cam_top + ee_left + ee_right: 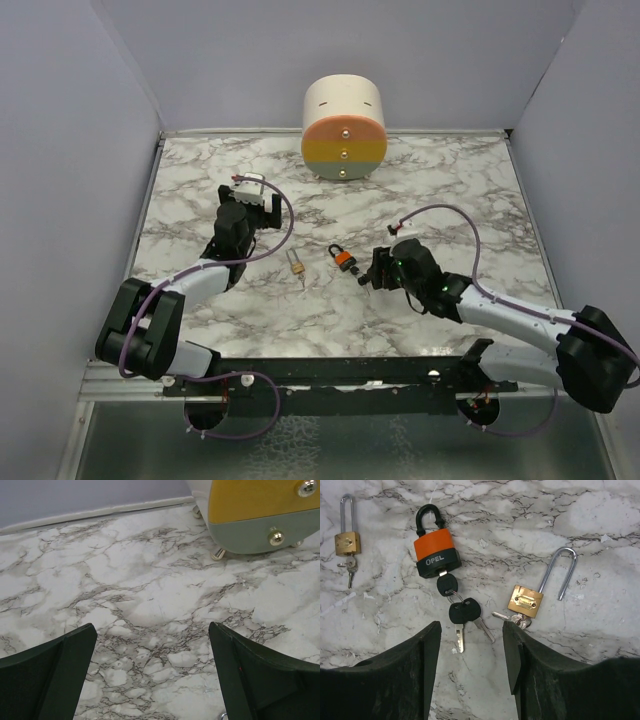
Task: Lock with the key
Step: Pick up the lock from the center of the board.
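Observation:
An orange and black padlock (436, 547) lies on the marble table (600, 525), its black shackle down in the body. One black-headed key sits in its keyhole. The rest of the key bunch (465, 612) lies just below it, with two silvery blades flat on the table. My right gripper (471, 627) is open and empty, its fingers either side of those blades and just short of them. In the top view the right gripper (370, 270) is right of the orange padlock (343, 259). My left gripper (152, 630) is open and empty over bare marble, at the back left (251, 192).
A brass padlock (526, 601) with its shackle swung open lies by my right finger, small keys under it. Another brass padlock (346, 542) lies at the left (296, 263). A round drawer unit (344, 128) with orange, yellow and green fronts stands at the back (250, 510).

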### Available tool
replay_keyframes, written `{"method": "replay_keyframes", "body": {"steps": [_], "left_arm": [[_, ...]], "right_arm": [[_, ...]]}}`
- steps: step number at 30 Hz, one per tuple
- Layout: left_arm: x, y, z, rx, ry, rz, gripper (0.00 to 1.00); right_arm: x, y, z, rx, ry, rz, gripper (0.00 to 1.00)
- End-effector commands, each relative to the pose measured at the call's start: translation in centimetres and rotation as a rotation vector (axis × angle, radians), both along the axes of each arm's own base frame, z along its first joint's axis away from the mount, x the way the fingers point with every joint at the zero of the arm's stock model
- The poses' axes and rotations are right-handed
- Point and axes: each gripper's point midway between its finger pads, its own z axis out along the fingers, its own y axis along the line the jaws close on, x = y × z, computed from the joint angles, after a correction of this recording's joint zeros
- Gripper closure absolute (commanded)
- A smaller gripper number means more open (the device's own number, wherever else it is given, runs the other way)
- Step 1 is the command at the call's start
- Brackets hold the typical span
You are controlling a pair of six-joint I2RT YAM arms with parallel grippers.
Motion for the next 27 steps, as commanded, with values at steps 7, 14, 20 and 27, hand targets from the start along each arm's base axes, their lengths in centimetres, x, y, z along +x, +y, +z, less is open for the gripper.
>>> {"method": "replay_keyframes", "body": {"steps": [7, 14, 20, 27], "left_arm": [[-0.1, 0.2, 0.1, 0.032, -0.020, -0.002, 0.01], [0.0, 0.1, -0.4, 0.037, -0.009, -0.004, 0.01], [0.0, 0.1, -0.6, 0.040, -0.004, -0.001, 0.01], [0.0, 0.2, -0.8, 0.043, 0.001, 0.000, 0.01]], "right_arm": [[1.5, -2.0, -1.0, -0.172, -0.047, -0.248, 0.47], [1.7, -3.0, -2.8, -0.238, -0.011, -0.339, 0.48], [1.9, -2.8, -4.5, -0.254, 0.018, -0.354, 0.49], [2.1, -2.4, -5.4, -0.266, 0.035, -0.358, 0.50]]}}
